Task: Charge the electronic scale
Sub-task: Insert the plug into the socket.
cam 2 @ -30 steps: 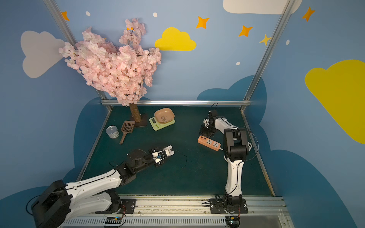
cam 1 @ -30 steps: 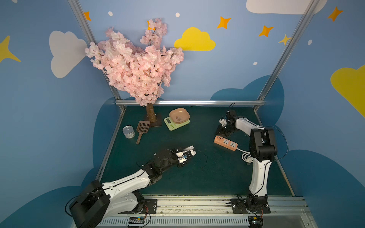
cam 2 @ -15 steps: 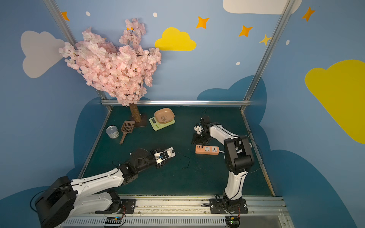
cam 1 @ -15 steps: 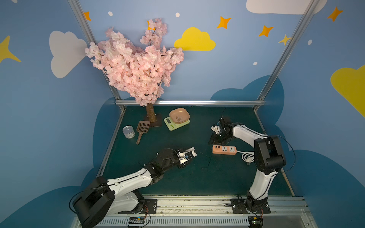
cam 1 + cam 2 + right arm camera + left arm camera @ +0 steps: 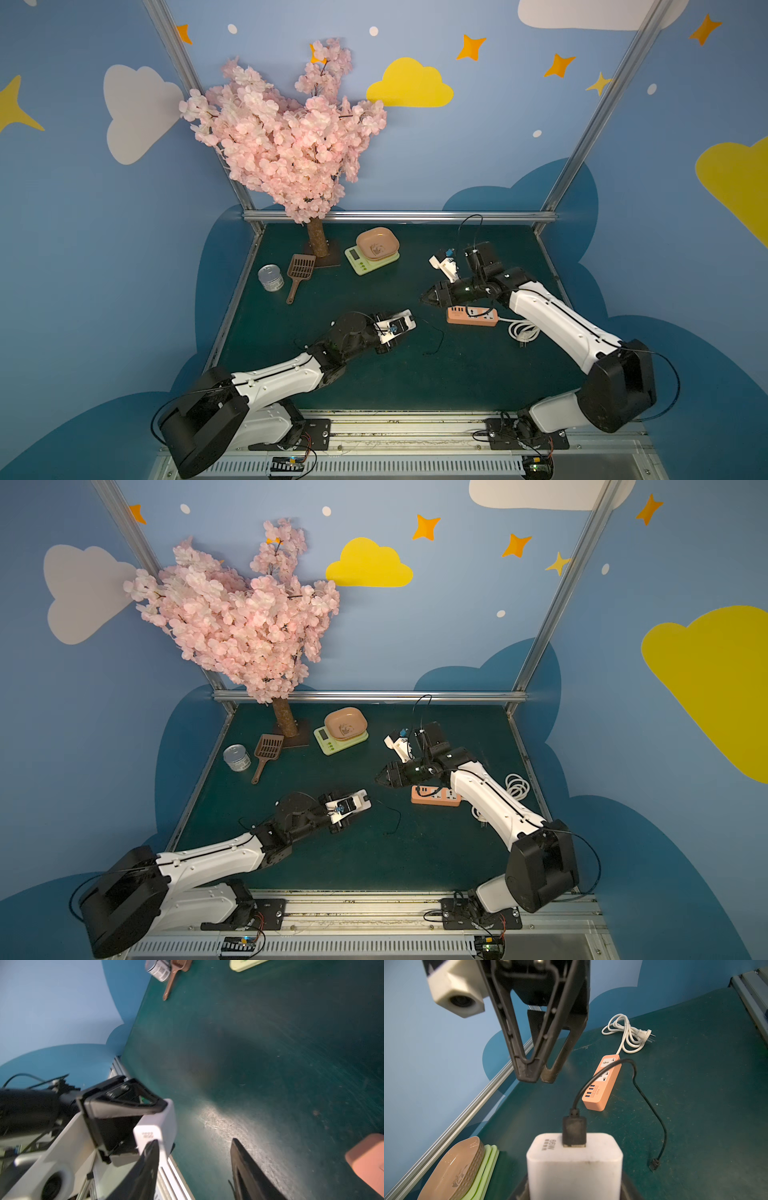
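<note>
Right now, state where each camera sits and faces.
Top views: high in front, looking down on the dark green table, left gripper and right gripper.
Left wrist: behind its held white cube charger, facing the salmon-pink power strip and right gripper.
Right wrist: over its own open fingers, facing the left gripper.
Both wrist views share the charger.

White arm shells (image 5: 274, 380), black joints (image 5: 615, 390), thin looping black cables (image 5: 679, 386).

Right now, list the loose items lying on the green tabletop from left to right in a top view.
Silver tin can, brown slotted scoop, pale green electronic scale under a pink dish, salmon-pink power strip, coiled white cord.
</note>
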Robot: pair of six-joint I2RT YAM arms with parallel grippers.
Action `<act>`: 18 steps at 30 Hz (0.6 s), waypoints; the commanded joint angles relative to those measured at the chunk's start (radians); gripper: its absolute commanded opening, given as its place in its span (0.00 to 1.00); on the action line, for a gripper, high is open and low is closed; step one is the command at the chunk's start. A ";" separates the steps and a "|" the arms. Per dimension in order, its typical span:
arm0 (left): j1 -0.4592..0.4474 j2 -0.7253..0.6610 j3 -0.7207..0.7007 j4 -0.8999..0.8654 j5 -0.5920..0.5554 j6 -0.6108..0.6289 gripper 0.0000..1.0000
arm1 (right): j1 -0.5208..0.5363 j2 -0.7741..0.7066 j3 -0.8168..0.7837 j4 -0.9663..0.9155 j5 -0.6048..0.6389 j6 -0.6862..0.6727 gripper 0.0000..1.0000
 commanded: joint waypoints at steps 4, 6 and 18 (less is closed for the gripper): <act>-0.003 0.006 0.023 0.048 0.005 -0.036 0.33 | 0.066 -0.107 -0.050 0.009 -0.018 -0.025 0.68; -0.003 0.005 0.025 0.048 -0.002 -0.042 0.33 | 0.093 -0.126 -0.074 0.022 0.024 -0.015 0.70; -0.003 0.013 0.044 0.050 0.023 -0.060 0.33 | 0.198 -0.065 -0.078 0.036 0.214 0.059 0.74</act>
